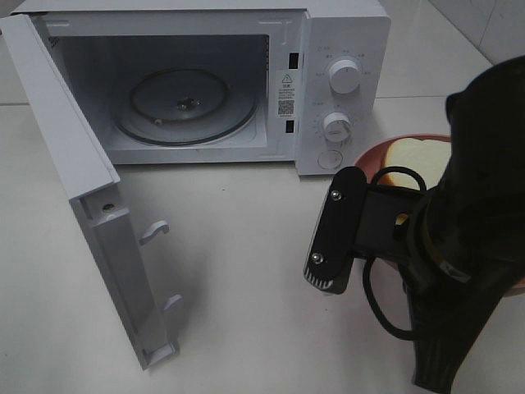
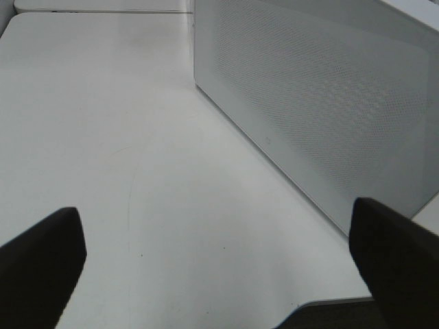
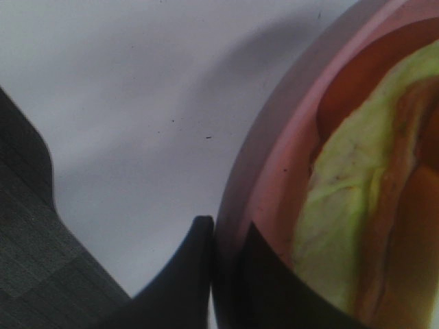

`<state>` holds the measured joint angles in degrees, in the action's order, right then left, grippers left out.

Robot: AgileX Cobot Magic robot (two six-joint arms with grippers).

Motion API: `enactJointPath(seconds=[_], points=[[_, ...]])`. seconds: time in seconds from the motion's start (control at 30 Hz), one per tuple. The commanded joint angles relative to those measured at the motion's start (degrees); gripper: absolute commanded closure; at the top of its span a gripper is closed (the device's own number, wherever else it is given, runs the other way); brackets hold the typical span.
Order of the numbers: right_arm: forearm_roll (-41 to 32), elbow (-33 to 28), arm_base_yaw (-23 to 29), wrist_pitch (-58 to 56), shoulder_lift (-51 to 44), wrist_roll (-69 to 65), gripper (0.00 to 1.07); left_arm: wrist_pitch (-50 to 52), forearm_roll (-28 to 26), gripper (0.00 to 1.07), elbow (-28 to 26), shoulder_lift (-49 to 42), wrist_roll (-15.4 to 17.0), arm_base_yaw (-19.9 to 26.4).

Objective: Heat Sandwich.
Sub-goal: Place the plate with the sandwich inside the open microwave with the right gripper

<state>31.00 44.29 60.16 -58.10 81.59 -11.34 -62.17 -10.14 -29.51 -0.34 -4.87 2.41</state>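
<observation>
From the high camera, a white microwave oven (image 1: 353, 41) stands door-open, and the black right arm (image 1: 472, 222) half covers the white-bread sandwich (image 1: 418, 154) on a round pink plate (image 1: 371, 158) beside it. Only the left wrist view shows the left gripper (image 2: 219, 264), its 2 fingers (image 2: 41, 267) spread wide above the white table (image 2: 137, 137) by the oven's open door. The right wrist view shows the right gripper (image 3: 226, 253) clenched on the plate's rim.

I see the sandwich (image 1: 417, 154) lying flat on the pink plate (image 1: 369, 158), just right of the microwave (image 1: 344, 41). Its top slice is pale white bread with a tan crust. My right wrist view shows yellow-green filling along one side. Its near part is hidden from me.
</observation>
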Motion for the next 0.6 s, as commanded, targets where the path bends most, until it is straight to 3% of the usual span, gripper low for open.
enactJointPath(seconds=[0.03,0.6], points=[[1.6,0.0,0.17,-1.09,-1.09,4.35,1.06,0.57,-0.4,0.09,0.06,-0.86,-0.06,-0.11],[1.6,0.0,0.17,9.51,-2.92,22.92,1.05,0.57,-0.4,0.09,0.06,-0.86,-0.06,-0.11]])
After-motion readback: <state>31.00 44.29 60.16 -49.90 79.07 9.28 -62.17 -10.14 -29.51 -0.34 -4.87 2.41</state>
